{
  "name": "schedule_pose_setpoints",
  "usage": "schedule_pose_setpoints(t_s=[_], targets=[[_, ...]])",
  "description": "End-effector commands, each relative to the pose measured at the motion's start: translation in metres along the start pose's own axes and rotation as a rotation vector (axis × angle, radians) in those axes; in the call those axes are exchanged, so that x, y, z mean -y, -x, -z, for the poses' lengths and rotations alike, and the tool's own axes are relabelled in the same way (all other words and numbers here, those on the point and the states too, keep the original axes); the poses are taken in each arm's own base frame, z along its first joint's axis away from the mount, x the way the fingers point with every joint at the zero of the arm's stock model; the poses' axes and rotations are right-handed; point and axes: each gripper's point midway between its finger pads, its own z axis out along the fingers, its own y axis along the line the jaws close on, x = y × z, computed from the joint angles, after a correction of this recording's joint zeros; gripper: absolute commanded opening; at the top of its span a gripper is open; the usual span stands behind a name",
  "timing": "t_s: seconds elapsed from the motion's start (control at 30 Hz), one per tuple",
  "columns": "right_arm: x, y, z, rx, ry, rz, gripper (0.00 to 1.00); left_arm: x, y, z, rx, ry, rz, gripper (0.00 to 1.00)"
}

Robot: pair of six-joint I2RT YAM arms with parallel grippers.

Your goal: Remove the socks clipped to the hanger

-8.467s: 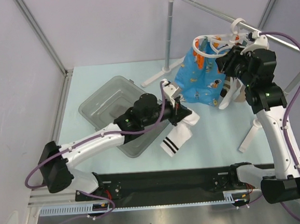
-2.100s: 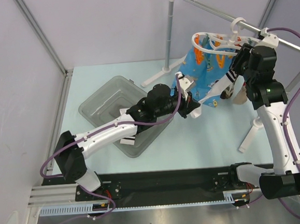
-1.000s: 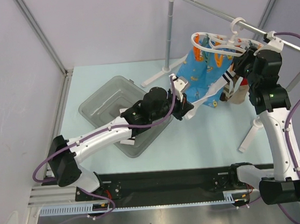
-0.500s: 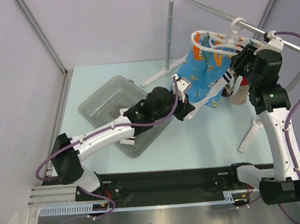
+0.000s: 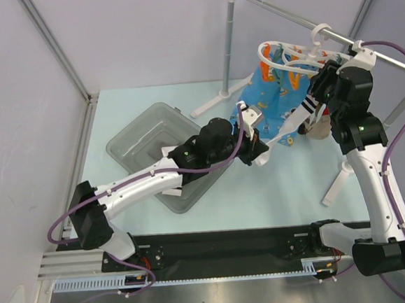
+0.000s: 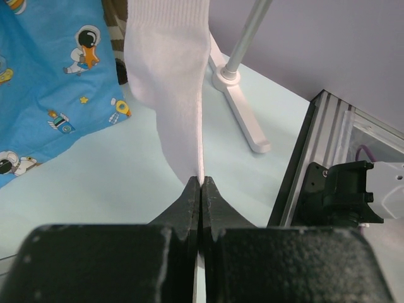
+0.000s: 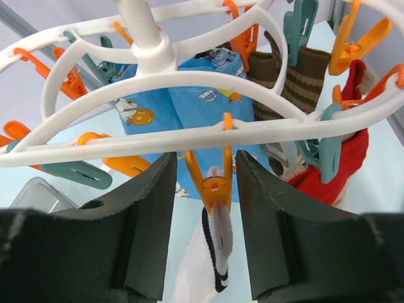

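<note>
The hanger (image 7: 148, 45) hangs from the rail (image 5: 297, 19) at the worktop's 1 o'clock, with a blue astronaut-print cloth and a brown striped sock beside it on their clips. The left gripper (image 6: 201, 183) is clamped on the toe of the white sock (image 6: 167, 69), drawing it taut toward 8 o'clock, probably so it slips free once released. The right gripper (image 7: 205, 173) has its jaws apart on either side of the orange clip (image 7: 213, 186) that bites the sock's black-striped cuff, seemingly placed to squeeze it open.
</note>
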Motion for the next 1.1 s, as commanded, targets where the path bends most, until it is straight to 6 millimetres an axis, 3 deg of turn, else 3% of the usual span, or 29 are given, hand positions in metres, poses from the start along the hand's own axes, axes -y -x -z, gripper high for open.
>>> schedule_pose_setpoints(t_s=[0.0, 0.37, 0.43, 0.53, 0.57, 0.67, 0.9, 0.93, 0.97, 1.07], targets=[[0.001, 0.02, 0.004, 0.064, -0.022, 0.011, 0.47, 0.017, 0.026, 0.004, 0.066, -0.042, -0.016, 0.0], [0.005, 0.016, -0.004, 0.047, -0.053, 0.008, 0.45, 0.022, 0.03, 0.007, 0.074, -0.047, -0.017, 0.0], [0.005, 0.019, -0.004, 0.056, -0.056, 0.004, 0.4, 0.024, 0.029, 0.007, 0.074, -0.05, -0.016, 0.0], [0.005, 0.019, -0.006, 0.058, -0.057, 0.004, 0.24, 0.025, 0.03, 0.007, 0.076, -0.052, -0.019, 0.0], [0.004, 0.019, -0.005, 0.057, -0.052, 0.003, 0.12, 0.024, 0.03, 0.007, 0.075, -0.049, -0.02, 0.0], [0.001, 0.02, -0.003, 0.063, -0.037, -0.004, 0.0, 0.023, 0.031, 0.008, 0.078, -0.045, -0.021, 0.0], [0.0, 0.02, 0.001, 0.057, -0.022, -0.007, 0.0, 0.019, 0.03, 0.009, 0.072, -0.02, -0.022, 0.0], [-0.001, 0.021, 0.003, 0.059, -0.018, -0.012, 0.04, 0.017, 0.032, 0.012, 0.079, -0.006, -0.022, 0.0], [-0.003, 0.02, 0.004, 0.051, -0.008, -0.017, 0.19, 0.014, 0.03, 0.013, 0.069, 0.012, -0.019, 0.0], [-0.008, 0.02, 0.011, 0.044, 0.025, -0.027, 0.46, -0.001, 0.037, 0.027, 0.072, 0.099, -0.018, 0.0]])
